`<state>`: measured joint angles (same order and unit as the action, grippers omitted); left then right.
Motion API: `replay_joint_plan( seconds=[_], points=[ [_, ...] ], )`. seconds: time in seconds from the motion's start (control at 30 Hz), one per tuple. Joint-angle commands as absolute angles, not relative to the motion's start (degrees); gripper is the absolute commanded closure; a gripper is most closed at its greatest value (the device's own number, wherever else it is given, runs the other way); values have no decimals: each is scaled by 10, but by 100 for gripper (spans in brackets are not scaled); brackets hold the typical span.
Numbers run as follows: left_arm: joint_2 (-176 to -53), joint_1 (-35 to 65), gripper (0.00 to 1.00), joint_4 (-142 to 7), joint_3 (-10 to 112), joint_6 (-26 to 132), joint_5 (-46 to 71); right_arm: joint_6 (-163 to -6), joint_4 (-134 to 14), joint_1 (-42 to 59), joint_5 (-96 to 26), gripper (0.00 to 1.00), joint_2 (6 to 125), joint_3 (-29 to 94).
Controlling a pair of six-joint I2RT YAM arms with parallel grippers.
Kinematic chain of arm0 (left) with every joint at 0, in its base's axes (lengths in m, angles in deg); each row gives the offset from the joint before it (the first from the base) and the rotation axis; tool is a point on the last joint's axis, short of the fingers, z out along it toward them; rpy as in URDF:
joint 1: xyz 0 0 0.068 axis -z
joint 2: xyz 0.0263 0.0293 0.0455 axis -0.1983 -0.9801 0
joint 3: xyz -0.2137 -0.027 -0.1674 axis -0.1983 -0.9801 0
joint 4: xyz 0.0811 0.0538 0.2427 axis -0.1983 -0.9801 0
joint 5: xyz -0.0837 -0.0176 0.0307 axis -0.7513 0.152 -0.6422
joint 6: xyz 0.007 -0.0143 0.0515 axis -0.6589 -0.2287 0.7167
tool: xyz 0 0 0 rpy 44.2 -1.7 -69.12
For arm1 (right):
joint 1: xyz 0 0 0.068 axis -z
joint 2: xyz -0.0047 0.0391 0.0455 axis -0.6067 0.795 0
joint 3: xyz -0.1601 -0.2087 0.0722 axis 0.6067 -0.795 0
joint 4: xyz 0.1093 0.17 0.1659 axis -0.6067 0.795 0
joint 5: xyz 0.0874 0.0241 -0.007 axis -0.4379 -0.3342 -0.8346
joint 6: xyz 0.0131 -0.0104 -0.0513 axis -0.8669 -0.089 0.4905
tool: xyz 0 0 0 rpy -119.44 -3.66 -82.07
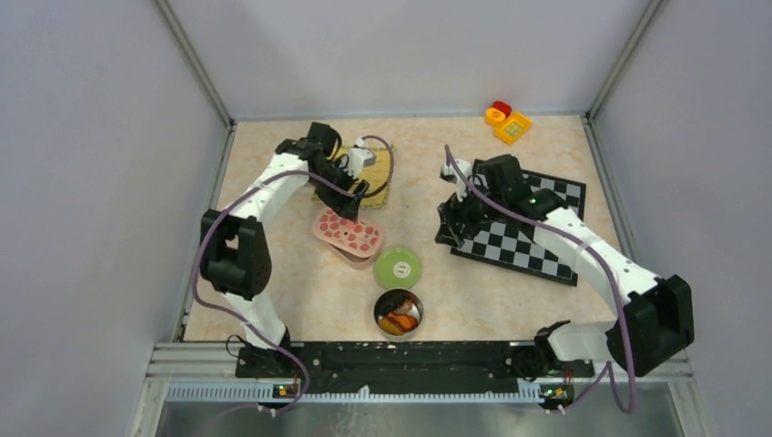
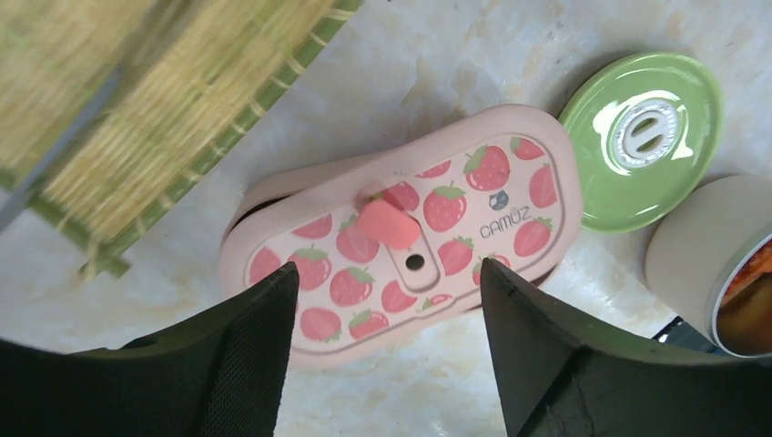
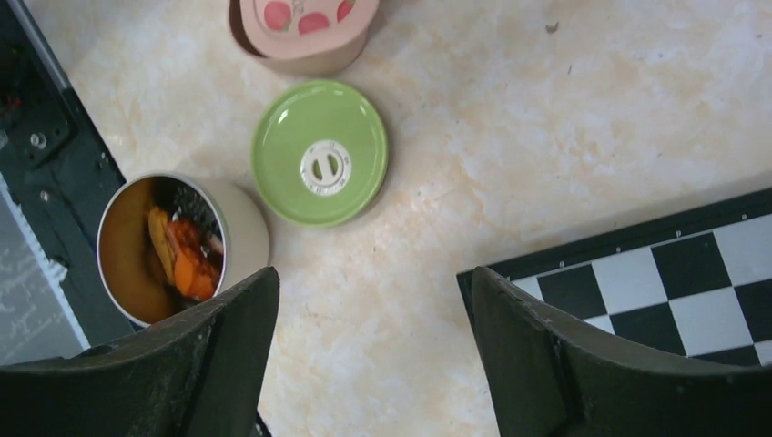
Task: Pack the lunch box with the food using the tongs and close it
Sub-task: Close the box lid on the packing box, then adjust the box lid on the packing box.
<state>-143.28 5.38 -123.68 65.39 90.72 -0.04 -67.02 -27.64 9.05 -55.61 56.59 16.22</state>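
The pink lunch box point(image 1: 348, 232) wears its strawberry-print lid point(image 2: 410, 237), which sits slightly askew. My left gripper point(image 2: 390, 273) hangs open above the lid's far edge, with nothing between its fingers. A blurred slim grey strip point(image 2: 55, 155) that looks like the tongs lies across the bamboo mat point(image 2: 137, 100). Orange and brown food point(image 3: 187, 255) fills a round tin point(image 1: 398, 312) near the arm bases. The tin's green lid point(image 3: 319, 150) lies flat beside it. My right gripper point(image 3: 374, 273) is open and empty over bare table, beside the chessboard's corner.
A black-and-white chessboard point(image 1: 528, 228) lies at the right, under my right arm. Red, yellow and orange toy blocks point(image 1: 507, 121) sit at the far right corner. The black base rail point(image 1: 401, 360) runs along the near edge, close to the tin.
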Motion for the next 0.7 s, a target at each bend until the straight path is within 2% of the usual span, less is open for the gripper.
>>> replay_joint_plan(
  seconds=[0.0, 0.1, 0.2, 0.33, 0.47, 0.53, 0.67],
  points=[
    [-1326, 15, 23, -1230, 676, 887, -40, -716, -352, 97, -557, 29, 619, 214],
    [-1265, -23, 27, -1190, 617, 870, -44, -730, -383, 92, -541, 37, 662, 242],
    [-1212, -62, 42, -1156, 544, 880, -50, -735, -407, 77, -520, 43, 702, 271],
    [-1170, -123, 52, -1139, 468, 888, -83, -739, -447, 49, -491, 52, 753, 294],
    [-1147, -159, 57, -1106, 404, 898, -113, -740, -487, 27, -468, 61, 820, 330],
    [-1144, -160, 58, -1084, 374, 900, -112, -736, -499, 16, -461, 68, 861, 349],
    [-1153, -162, 60, -1042, 329, 892, -114, -728, -516, 3, -452, 74, 919, 379]
  ],
)
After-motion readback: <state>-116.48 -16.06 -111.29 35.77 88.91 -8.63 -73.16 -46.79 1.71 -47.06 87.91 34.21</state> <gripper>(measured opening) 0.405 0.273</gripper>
